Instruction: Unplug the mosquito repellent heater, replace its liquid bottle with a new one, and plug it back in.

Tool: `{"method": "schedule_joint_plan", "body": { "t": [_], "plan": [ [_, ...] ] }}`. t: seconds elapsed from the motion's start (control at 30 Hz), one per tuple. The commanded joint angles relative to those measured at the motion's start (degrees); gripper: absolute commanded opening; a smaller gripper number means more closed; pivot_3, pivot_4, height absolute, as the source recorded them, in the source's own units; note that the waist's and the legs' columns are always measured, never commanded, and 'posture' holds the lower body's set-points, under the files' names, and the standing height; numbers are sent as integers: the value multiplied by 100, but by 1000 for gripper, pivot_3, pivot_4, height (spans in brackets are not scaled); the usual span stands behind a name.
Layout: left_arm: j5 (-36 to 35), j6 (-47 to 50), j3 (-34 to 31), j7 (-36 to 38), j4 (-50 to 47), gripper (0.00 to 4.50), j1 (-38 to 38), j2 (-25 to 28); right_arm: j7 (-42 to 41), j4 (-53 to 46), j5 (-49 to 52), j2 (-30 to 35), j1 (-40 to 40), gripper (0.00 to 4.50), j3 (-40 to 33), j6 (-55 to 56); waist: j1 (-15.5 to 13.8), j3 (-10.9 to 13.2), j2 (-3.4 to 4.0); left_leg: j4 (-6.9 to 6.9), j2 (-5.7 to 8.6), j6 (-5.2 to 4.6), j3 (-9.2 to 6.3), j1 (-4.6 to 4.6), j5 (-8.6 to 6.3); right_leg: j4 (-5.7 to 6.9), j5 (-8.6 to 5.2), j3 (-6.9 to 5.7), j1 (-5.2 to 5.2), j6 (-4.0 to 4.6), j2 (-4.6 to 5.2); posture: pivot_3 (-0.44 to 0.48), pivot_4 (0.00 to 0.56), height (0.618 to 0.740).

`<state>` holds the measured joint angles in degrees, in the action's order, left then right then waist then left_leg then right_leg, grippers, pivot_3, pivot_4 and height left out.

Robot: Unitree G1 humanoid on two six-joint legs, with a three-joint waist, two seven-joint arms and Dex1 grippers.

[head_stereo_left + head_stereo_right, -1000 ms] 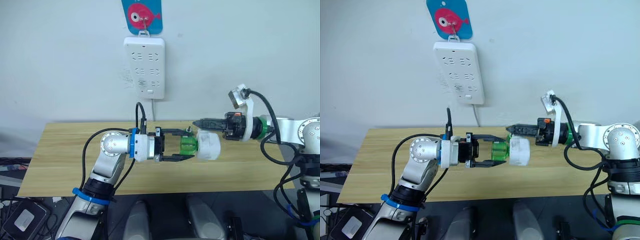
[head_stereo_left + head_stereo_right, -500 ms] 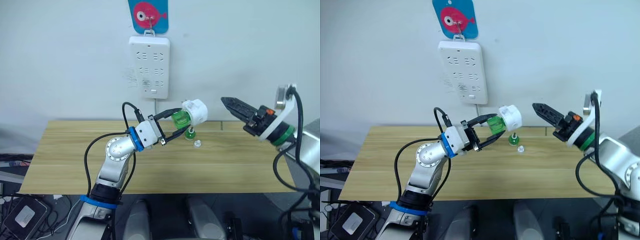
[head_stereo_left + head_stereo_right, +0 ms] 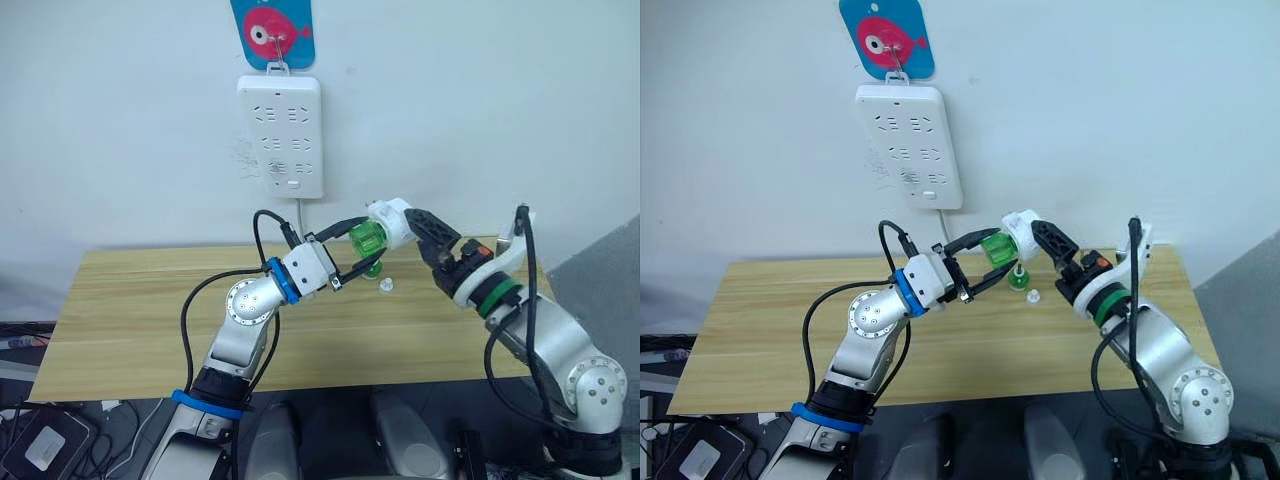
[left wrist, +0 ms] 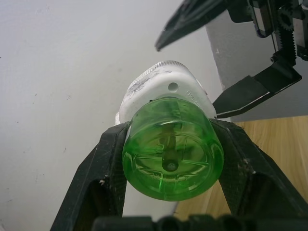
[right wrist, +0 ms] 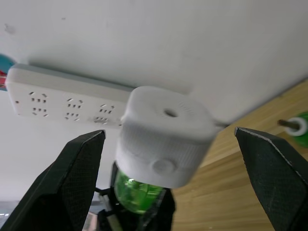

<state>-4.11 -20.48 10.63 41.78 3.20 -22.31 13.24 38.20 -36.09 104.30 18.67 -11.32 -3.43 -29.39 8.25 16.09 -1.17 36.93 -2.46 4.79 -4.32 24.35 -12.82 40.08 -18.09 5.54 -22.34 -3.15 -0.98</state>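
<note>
You see the table [image 3: 140, 330] below a wall power strip [image 3: 281, 135]. L claw [image 3: 352, 252] grips the green bottle [image 3: 366, 240] screwed into the mosquito repellent heater [image 3: 390, 220], held mid-air; R claw [image 5: 168, 178] spread wide around the heater, w/o touching.

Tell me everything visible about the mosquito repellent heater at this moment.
The mosquito repellent heater is a small white rounded plastic unit with a round hole in its face. A green translucent bottle is fitted to it, and the left gripper clamps that bottle, holding it in the air above the wooden table. The open right gripper straddles it. It is unplugged from the power strip.
</note>
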Motion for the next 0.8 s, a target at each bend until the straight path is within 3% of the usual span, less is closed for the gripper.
{"method": "schedule_joint_plan", "body": {
  "t": [0.03, 0.33, 0.43, 0.53, 0.8],
  "plan": [
    [-77, -165, 37, -60, -120, 2268, -12, -34, 19, -164, -101, -166, -186, 4500, 129, 209, -3, 0, 0, 0, 0, 0, 0, 0, 0, -1, 0, 0, 0, 0, 0, -224, 242, 729],
    [-53, -355, 119, -34, -166, 2268, 33, 6, -73, 21, -148, -383, -358, 4500, 278, 264, -12, -2, 2, 1, 0, 0, -1, 0, 0, 1, 0, -1, 0, 1, 1, -211, 234, 729],
    [-48, -433, 160, -6, -199, 2268, 69, 29, -61, 52, -152, -437, -345, 3946, 308, 269, -11, -2, 2, 0, 0, 0, -1, 0, 0, 0, 0, 0, 0, 1, 1, -211, 234, 729],
    [-5, -529, 198, 6, -207, 2268, 86, 54, -77, 71, -147, -429, -335, 3003, 321, 241, -8, -2, 2, 0, 0, 0, -1, 0, 0, 1, 0, 0, 0, 1, 1, -211, 234, 729],
    [162, -778, 258, -130, -131, 2268, 86, 38, -150, 114, -194, -411, -288, 2989, 352, 239, -12, -2, 3, 1, 0, 0, -1, 0, 0, 1, 0, -1, 0, 1, 2, -209, 228, 729]
  ]
}}
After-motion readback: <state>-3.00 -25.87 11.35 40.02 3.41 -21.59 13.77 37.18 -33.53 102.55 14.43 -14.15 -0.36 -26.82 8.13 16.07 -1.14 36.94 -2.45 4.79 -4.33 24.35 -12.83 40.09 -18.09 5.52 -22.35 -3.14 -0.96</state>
